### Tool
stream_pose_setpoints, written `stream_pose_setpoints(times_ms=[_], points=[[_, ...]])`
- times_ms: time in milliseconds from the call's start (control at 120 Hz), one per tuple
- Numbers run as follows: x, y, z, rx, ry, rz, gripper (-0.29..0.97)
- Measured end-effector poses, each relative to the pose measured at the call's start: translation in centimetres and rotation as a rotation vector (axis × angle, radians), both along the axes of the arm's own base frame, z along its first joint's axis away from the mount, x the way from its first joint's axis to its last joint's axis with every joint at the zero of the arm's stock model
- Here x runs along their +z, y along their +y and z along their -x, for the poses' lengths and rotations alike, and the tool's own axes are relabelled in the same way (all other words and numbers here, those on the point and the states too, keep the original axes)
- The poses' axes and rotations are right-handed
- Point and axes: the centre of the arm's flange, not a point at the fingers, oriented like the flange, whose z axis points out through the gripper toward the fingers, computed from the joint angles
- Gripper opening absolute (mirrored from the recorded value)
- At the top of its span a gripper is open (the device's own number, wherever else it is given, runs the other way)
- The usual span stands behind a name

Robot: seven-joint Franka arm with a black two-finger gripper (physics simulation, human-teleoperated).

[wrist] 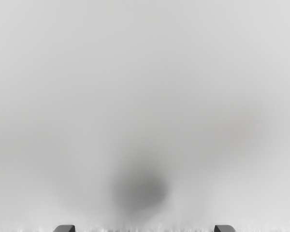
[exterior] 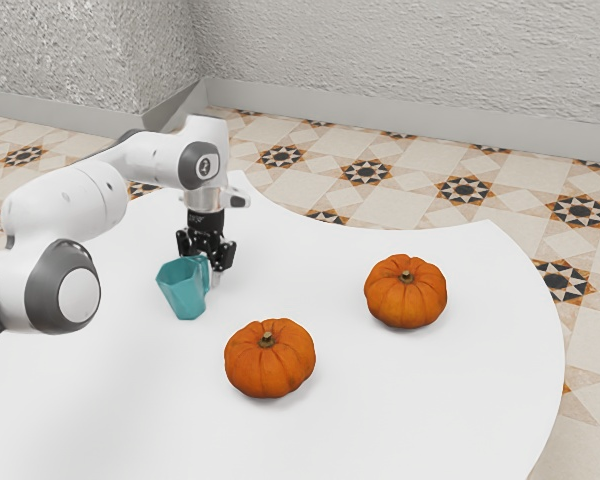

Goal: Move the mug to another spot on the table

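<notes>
Right, the arm sweeps in from the exterior view's left and bends down over the white table, hand pointing straight down at it. The gripper hangs low, close to the surface. And there's the mug, teal and faceted, wide at the rim and narrower at the foot, sitting just beside the gripper on the exterior view's left and a little nearer the camera. Its rim is up around the level of the fingertips. From the side I can't tell whether a finger actually touches the mug's edge, they're that close. It looks a touch tilted, though I wouldn't swear to it.

Over to the wrist view: two dark fingers peek in at the edge, spread far apart, with only plain white table and a soft grey shadow in the wide gap. So the jaws stand wide and they grip nothing.

Elsewhere on the table, two orange pumpkins. The first pumpkin lies nearer the camera, to the exterior view's right of the mug and clear of it. The second pumpkin sits further toward the exterior view's right, well apart from the mug. Patterned tile floor beyond the table's curved edge, rough grey wall behind.
</notes>
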Motion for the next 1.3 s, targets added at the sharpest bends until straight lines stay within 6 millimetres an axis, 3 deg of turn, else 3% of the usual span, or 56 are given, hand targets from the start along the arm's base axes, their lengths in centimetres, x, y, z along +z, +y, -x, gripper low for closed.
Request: stream_pose_setpoints(times_ms=[233,767,1033,1300], points=[[0.0,-0.9,0.0,-0.001,0.01,0.012,0.35],[-0.4,-1.8,1.2,-0.05,0.114,-0.051,0.09],[1.5,-3.5,1.1,-0.09,0.111,-0.04,0.04],[4.1,-9.7,0.7,-0.179,0.09,-0.046,-0.04]])
